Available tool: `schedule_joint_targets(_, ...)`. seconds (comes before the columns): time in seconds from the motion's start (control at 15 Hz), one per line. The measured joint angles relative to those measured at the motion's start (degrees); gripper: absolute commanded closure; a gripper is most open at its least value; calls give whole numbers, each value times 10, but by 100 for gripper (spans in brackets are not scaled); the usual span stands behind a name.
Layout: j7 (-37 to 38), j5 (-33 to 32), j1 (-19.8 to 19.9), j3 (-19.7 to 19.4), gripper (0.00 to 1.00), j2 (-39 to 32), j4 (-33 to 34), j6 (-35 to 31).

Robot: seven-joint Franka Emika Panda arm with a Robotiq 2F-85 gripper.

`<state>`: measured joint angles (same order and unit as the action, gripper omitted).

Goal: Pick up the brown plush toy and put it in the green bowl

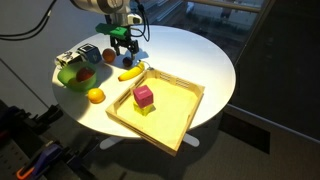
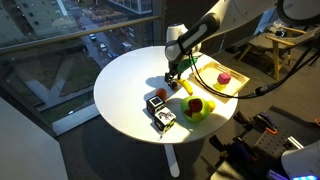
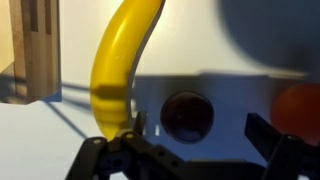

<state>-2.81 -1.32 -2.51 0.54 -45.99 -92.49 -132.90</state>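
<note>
The brown plush toy (image 3: 187, 115) lies on the white table (image 1: 190, 60) as a dark, round lump in the wrist view, right between the two spread fingers of the gripper (image 3: 193, 125). The jaws stand wide apart and neither finger touches the toy. In both exterior views the toy shows as a small dark spot just under the gripper.

Just beside the toy lies a yellow banana (image 3: 120, 70), running up the wrist view past the light wooden tray (image 3: 30, 50). On the toy's other side a blurred orange-red fruit (image 3: 300, 105) sits near it.

In an exterior view the gripper (image 1: 122, 48) hangs low over the table, next to the banana (image 1: 131, 71). The green bowl (image 1: 65, 80) stands near, apart from the gripper, with a red fruit (image 1: 85, 72) inside. An orange fruit (image 1: 95, 96) rests on the table just beside the bowl. Farther off, the tray (image 1: 185, 120) holds a pink cube (image 1: 143, 95).
</note>
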Motion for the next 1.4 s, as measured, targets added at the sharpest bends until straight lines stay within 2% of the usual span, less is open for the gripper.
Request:
schedule_joint_targets(0.87, 0, 0, 0, 0, 1, -14, 0, -15)
schedule_joint_targets(0.93, 0, 0, 0, 0, 25, -15, 0, -15)
schedule_joint_targets(1.0, 0, 0, 0, 0, 26, -16, 0, -15)
schedule_joint_targets(1.07, 0, 0, 0, 0, 32, -17, 0, -15)
schedule_joint_targets(1.33, 0, 0, 0, 0, 65, -19, 0, -15)
schedule_joint_targets(1.4, 0, 0, 0, 0, 66, -19, 0, -15)
